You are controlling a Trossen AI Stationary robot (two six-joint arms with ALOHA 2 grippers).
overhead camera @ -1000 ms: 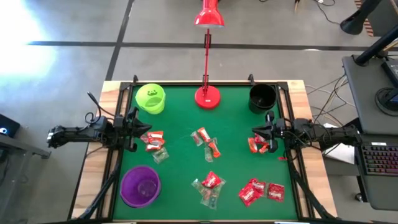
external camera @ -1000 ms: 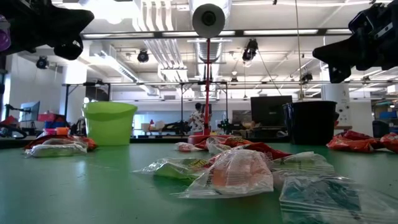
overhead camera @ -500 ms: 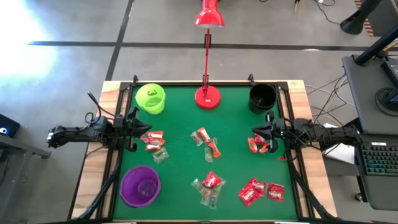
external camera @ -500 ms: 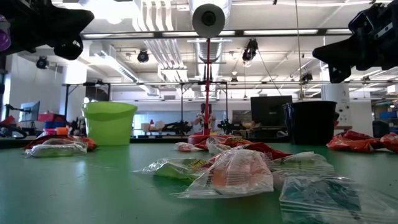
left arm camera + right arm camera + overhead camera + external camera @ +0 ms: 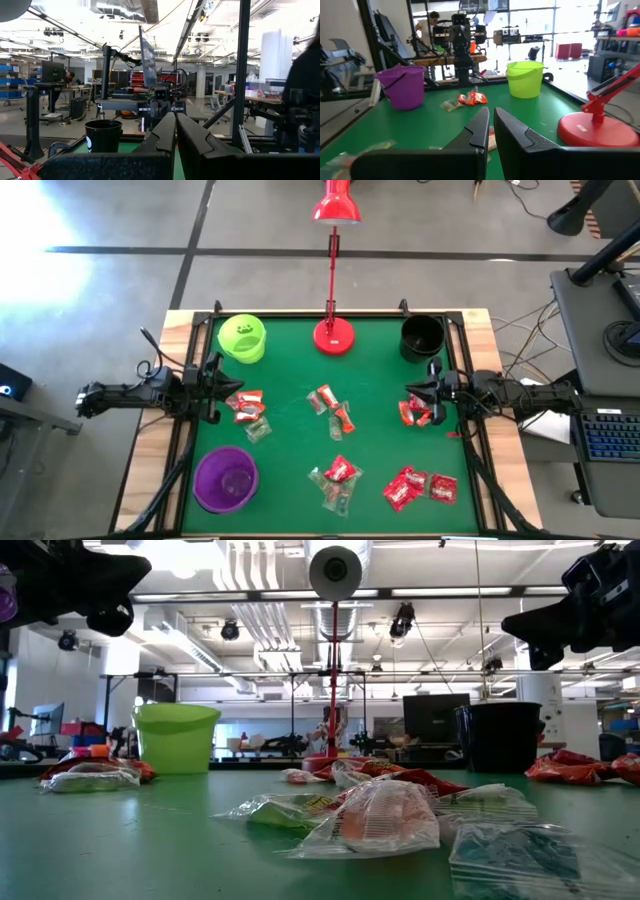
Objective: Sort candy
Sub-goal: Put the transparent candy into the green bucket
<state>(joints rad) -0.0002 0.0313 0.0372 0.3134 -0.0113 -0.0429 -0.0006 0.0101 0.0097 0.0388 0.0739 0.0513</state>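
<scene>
Under the right gripper (image 5: 420,402), red candy (image 5: 412,414) at 7 o'clock; both arms level, left gripper (image 5: 213,387) too pinched shut, empty.

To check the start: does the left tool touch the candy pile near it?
Apart. In the low view the left tool hangs well above the candy pile.
</scene>
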